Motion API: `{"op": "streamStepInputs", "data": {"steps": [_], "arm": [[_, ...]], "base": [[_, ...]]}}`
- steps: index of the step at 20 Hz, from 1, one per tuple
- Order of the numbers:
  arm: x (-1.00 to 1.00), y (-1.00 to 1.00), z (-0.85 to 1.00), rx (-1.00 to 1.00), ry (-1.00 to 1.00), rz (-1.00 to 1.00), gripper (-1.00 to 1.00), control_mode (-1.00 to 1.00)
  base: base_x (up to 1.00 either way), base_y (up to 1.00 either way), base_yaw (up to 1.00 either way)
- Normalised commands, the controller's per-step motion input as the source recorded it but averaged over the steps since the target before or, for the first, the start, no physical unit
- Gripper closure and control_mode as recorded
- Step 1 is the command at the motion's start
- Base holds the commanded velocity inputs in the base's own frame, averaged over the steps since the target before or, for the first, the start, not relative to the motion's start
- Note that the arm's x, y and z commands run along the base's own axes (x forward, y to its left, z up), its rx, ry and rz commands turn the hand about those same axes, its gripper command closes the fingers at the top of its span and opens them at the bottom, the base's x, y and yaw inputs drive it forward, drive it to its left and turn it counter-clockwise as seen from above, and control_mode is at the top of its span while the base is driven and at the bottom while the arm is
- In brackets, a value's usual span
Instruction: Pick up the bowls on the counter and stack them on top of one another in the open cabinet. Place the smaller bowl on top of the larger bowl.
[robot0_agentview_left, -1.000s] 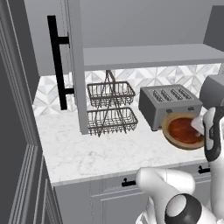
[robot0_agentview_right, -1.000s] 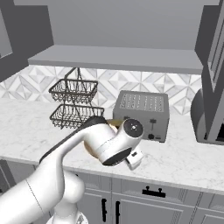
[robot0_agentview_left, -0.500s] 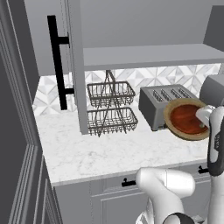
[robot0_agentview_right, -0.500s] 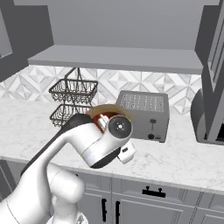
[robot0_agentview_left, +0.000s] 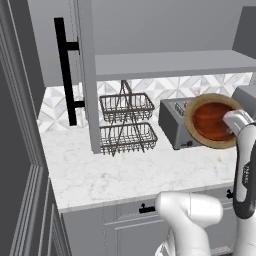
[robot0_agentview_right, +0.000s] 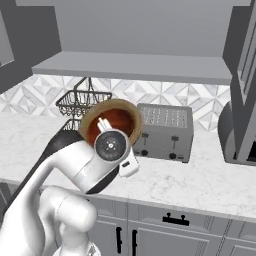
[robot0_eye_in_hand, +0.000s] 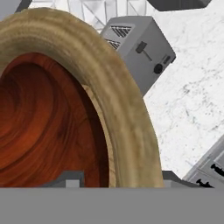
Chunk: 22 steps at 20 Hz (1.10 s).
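Now | tool (robot0_eye_in_hand: 113, 181): apparently clamped on larger bowl (robot0_agentview_left: 212, 121) rim | lifted above counter (robot0_agentview_left: 115, 175)

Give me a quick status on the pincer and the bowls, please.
Pincer shut on larger bowl's rim, tilted, off the counter. Smaller bowl nested inside. Cabinet shelf above; toaster behind.
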Motion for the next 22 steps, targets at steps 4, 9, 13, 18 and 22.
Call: {"op": "streamStepInputs", "data": {"steps": [4, 9, 13, 18, 22], "arm": [[0.00, 0.22, 0.54, 0.00, -0.03, -0.08, 1.00, -1.00], [0.02, 0.14, 0.56, 0.01, 0.00, -0.06, 1.00, -1.00], [0.00, 0.13, 0.47, 0.09, 0.00, -0.03, 1.00, -1.00], [0.11, 0.24, 0.51, 0.11, 0.00, -0.02, 1.00, -1.00], [0.37, 0.38, 0.46, 0.01, 0.00, -0.03, 1.00, -1.00]], "base": [[0.00, 0.00, 0.00], [0.00, 0.00, 0.00], [0.00, 0.00, 0.00], [0.00, 0.00, 0.00], [0.00, 0.00, 0.00]]}}
